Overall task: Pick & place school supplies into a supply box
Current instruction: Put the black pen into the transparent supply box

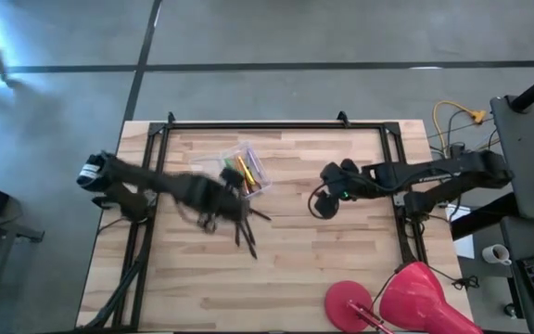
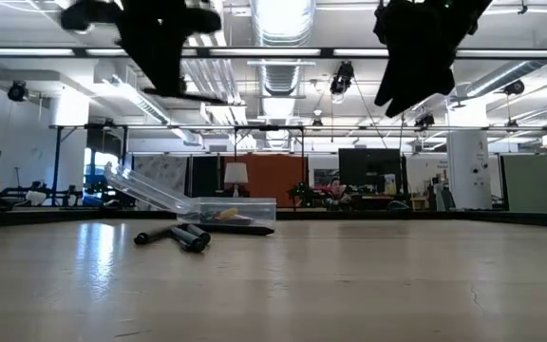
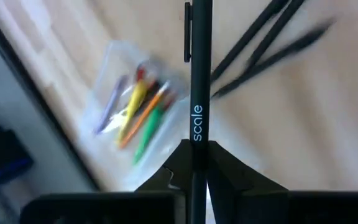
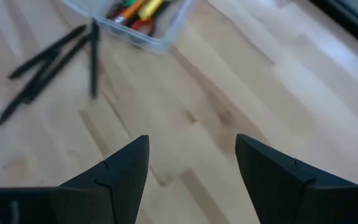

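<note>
The supply box [image 1: 246, 172], a clear plastic case, lies open on the table's far middle; its lid [image 2: 145, 190] slants up. Orange, yellow and green pens [image 3: 138, 109] lie inside it. More black pens [image 1: 246, 230] lie on the wood near the box [image 4: 42, 65]. My left gripper [image 1: 214, 199] hovers just left of the box, shut on a black pen [image 3: 197, 74] marked "scale". It shows high above the table in the low view [image 2: 164, 43]. My right gripper [image 1: 327, 193] hangs open over bare wood, right of the box [image 4: 191, 162]. My left gripper pinches the black pen between its two fingers [image 3: 225, 165], at a point on the barrel [image 3: 196, 146] just below the printed word. The pen runs straight out ahead past the fingertips and is lifted clear of the table, above the box side.
A red dome lamp [image 1: 406, 295] stands at the table's near right corner. Yellow-tipped cables [image 1: 462, 116] hang beyond the right edge. A black frame [image 1: 248, 125] runs along the far edge and both sides. Bare wood lies between the box and the lamp.
</note>
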